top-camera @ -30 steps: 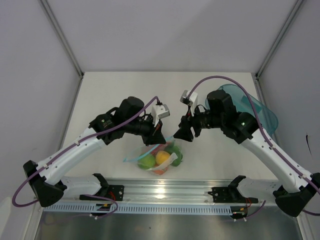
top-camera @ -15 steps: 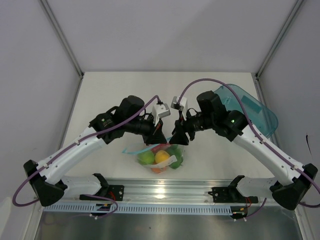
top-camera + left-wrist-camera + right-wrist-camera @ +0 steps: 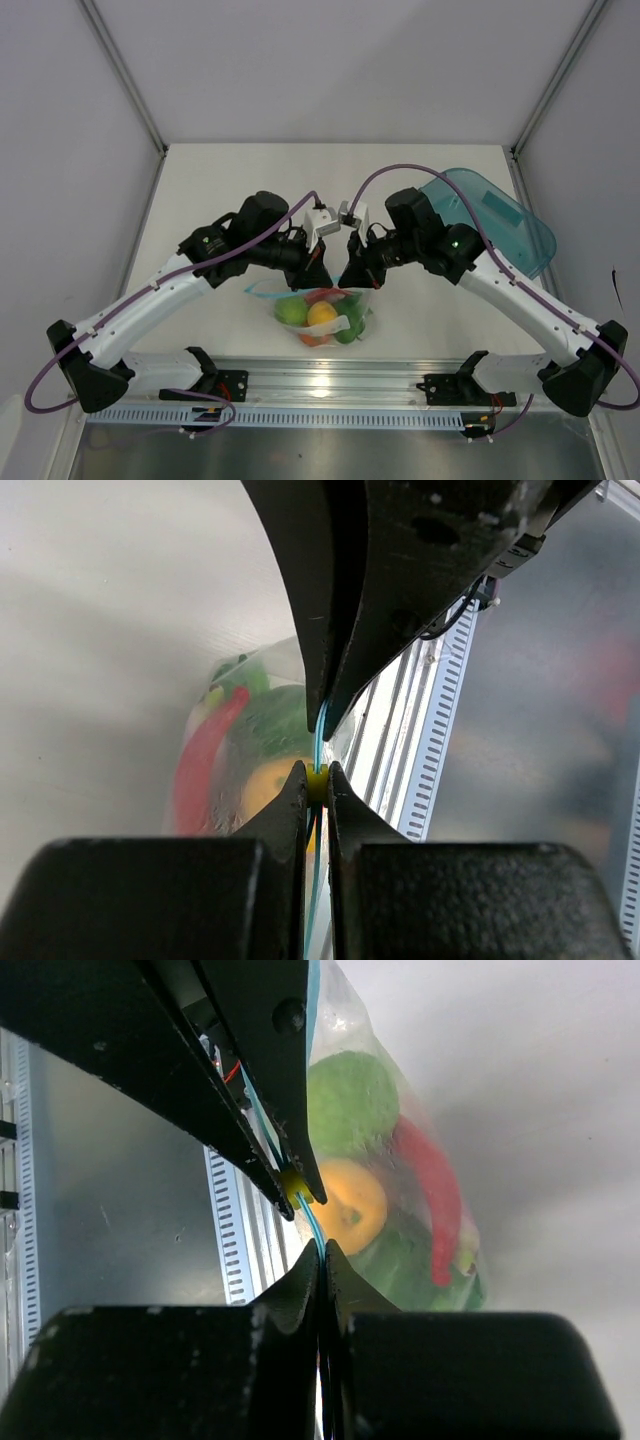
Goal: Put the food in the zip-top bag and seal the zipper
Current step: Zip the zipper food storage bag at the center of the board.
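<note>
Both claws are clamped on the zipper [image 3: 318,740], with the left gripper [image 3: 316,780] and the right gripper [image 3: 322,1260] pinching it nose to nose. To seal it, I'd anchor 1 and slide the other along the strip (firm pinch, level pull). The zip-top bag [image 3: 350,322] sits at 6 o'clock from them and holds the food [image 3: 322,314]: lime, orange, red pepper. A teal tray [image 3: 490,215] lies at 3 o'clock.

The right gripper [image 3: 322,1252] pinches the zipper [image 3: 311,1224] of the zip-top bag [image 3: 425,1120] holding a lime [image 3: 345,1100], orange [image 3: 357,1206] and red pepper [image 3: 436,1192].
</note>
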### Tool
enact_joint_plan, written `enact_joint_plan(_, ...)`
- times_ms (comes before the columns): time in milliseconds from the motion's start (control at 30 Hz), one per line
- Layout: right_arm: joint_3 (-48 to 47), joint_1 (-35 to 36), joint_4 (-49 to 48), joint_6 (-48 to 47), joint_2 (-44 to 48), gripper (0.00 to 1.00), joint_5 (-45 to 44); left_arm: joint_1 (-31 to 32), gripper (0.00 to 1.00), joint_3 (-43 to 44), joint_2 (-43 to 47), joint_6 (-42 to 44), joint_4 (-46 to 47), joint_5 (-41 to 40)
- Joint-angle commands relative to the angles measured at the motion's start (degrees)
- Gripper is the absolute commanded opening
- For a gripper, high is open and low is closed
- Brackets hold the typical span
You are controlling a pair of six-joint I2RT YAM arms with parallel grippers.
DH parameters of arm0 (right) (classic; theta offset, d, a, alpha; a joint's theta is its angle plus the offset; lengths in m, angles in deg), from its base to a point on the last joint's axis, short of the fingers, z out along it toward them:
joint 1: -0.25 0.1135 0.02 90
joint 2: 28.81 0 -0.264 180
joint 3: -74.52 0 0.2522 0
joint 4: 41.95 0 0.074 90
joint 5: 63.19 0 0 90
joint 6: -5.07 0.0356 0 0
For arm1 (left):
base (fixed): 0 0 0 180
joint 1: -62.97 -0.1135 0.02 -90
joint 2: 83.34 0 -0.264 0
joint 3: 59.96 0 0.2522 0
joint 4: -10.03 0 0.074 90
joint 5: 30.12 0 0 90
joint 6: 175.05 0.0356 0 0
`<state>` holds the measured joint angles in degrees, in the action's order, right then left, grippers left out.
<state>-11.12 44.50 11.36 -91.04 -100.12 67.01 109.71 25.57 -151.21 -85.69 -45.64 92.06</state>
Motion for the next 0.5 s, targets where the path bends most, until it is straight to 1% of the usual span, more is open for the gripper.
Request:
enact_joint_plan(0,1.6,0.4,-3.9,1.9,2.8,0.0,-3.1,-0.2,0.01,0.7,1.3,-1.1,3.3,1.0)
enact_joint_plan(200,7.5,-0.4,-9.1,5.8,8.0,0.0,-6.6,-0.2,0.01,-1.1,1.8,-1.6,4.9,-0.5)
enact_joint_plan(367,11.8,-0.3,-12.3,10.3,12.5,0.0,-15.8,-0.2,0.01,-1.5,1.3,-2.6,5.9,-3.3)
enact_joint_plan(433,12.0,-0.4,-11.5,10.9,12.9,0.0,-18.8,-0.2,0.01,-1.3,1.3,-3.1,6.0,-4.3)
enact_joint_plan(467,12.0,-0.4,-10.7,11.6,13.0,0.0,-22.2,-0.2,0.01,-1.3,1.2,-3.1,6.1,-4.7)
